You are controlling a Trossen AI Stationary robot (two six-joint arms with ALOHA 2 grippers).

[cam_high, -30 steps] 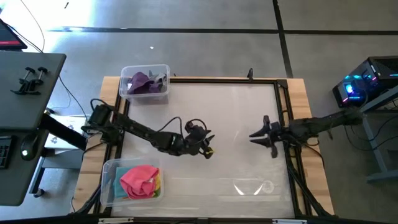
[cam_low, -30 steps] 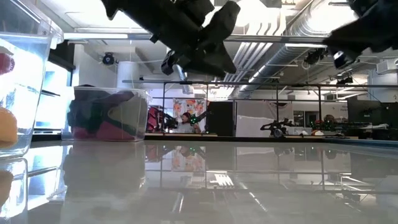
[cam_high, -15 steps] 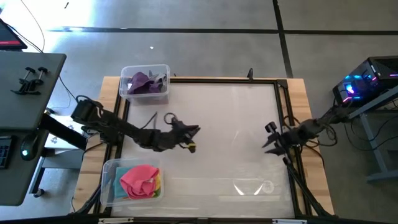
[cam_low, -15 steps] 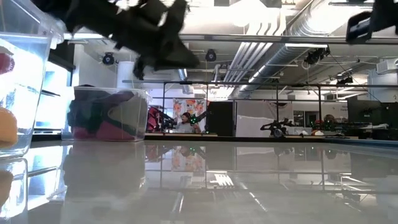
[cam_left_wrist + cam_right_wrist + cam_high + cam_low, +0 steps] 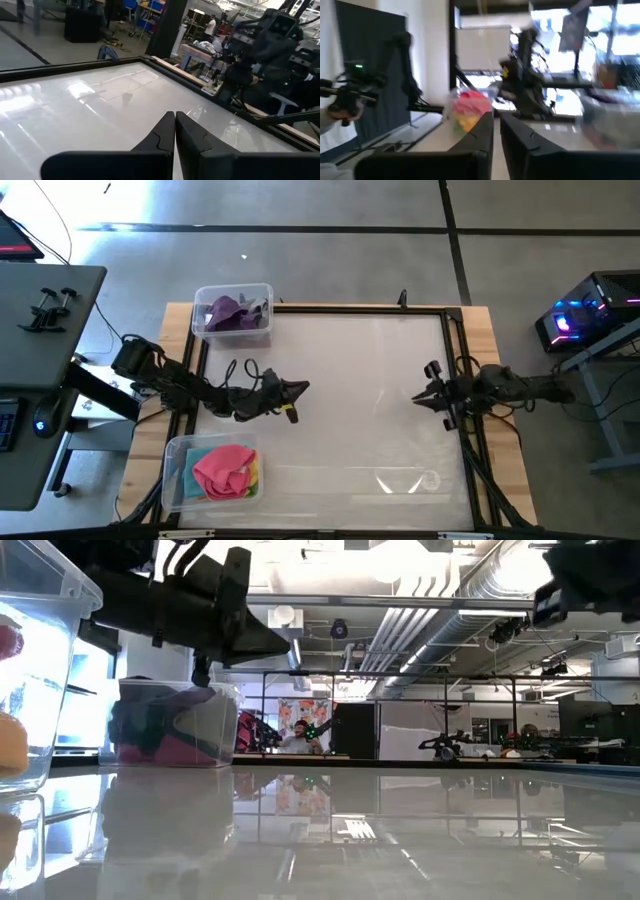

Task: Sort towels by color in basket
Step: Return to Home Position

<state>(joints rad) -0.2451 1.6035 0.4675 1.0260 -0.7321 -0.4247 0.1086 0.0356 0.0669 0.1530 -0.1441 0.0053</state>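
All the towels I can see lie in two clear bins at the table's left side. The far bin [image 5: 233,310] holds purple and grey towels [image 5: 228,313]; in the low view that bin [image 5: 175,725] shows dark green and magenta cloth. The near bin [image 5: 212,470] holds pink and yellow towels [image 5: 226,469], which also show in the right wrist view [image 5: 469,109]. My left gripper [image 5: 297,389] [image 5: 174,115] is shut and holds nothing, hanging above the bare table between the bins. My right gripper [image 5: 418,396] [image 5: 497,116] is shut but for a thin slit and hangs near the right edge.
The white tabletop [image 5: 350,360] has a dark raised frame [image 5: 460,350] around it and a wooden border. A desk with clamps [image 5: 45,305] stands beyond the left side and lit equipment [image 5: 580,315] beyond the right. Both arms [image 5: 190,605] cross the low view's top.
My left gripper has drawn back from the table's middle toward the left edge and slightly toward the far edge, its arm folding in. My right gripper has pulled back toward the right edge. No towel has moved.
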